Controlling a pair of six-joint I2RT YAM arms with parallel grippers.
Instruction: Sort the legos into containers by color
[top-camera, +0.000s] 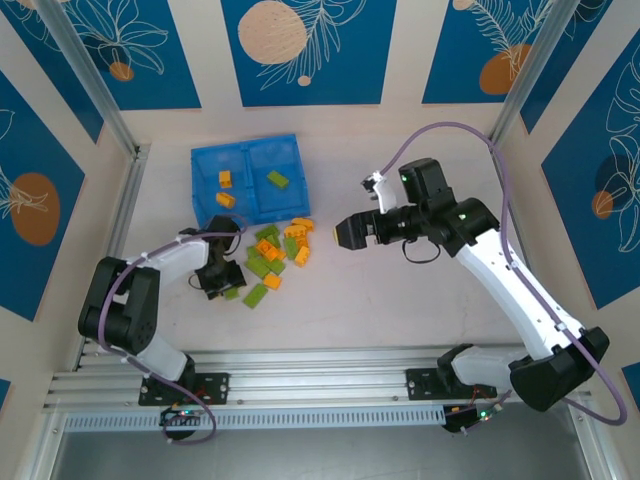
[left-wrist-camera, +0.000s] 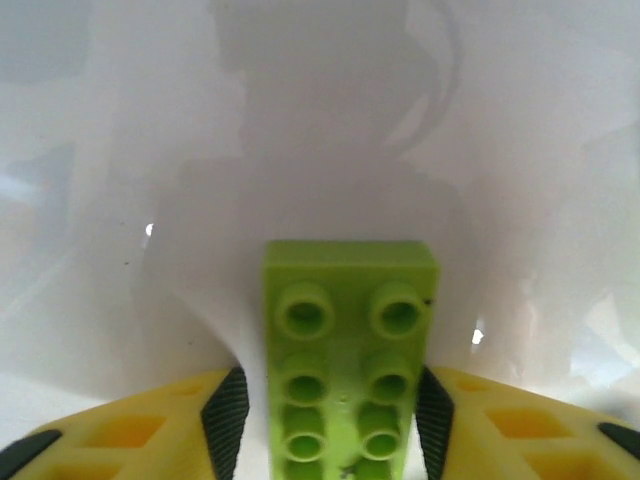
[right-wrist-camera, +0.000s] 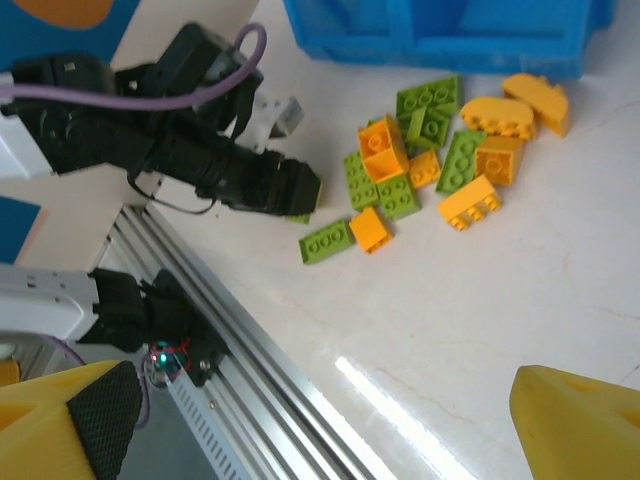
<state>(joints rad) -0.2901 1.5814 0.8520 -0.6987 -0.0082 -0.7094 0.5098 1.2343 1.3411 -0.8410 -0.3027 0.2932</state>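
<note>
The blue tray (top-camera: 246, 158) lies at the back left; its left compartment holds two orange bricks (top-camera: 226, 189), its right one a green brick (top-camera: 277, 179). A pile of orange and green legos (top-camera: 277, 246) lies in front of the tray, also in the right wrist view (right-wrist-camera: 430, 160). My left gripper (top-camera: 224, 284) is down on the table left of the pile, its pads closing in on the sides of a lime green brick (left-wrist-camera: 345, 330). The right gripper (top-camera: 345, 232) hovers right of the pile, open and empty, its yellow fingers (right-wrist-camera: 70, 420) far apart.
A lone green brick (top-camera: 256, 295) and an orange one (top-camera: 272, 282) lie at the pile's near edge. An aluminium rail (top-camera: 320, 365) runs along the table's near side. Bare white table stretches right of the pile under the right arm.
</note>
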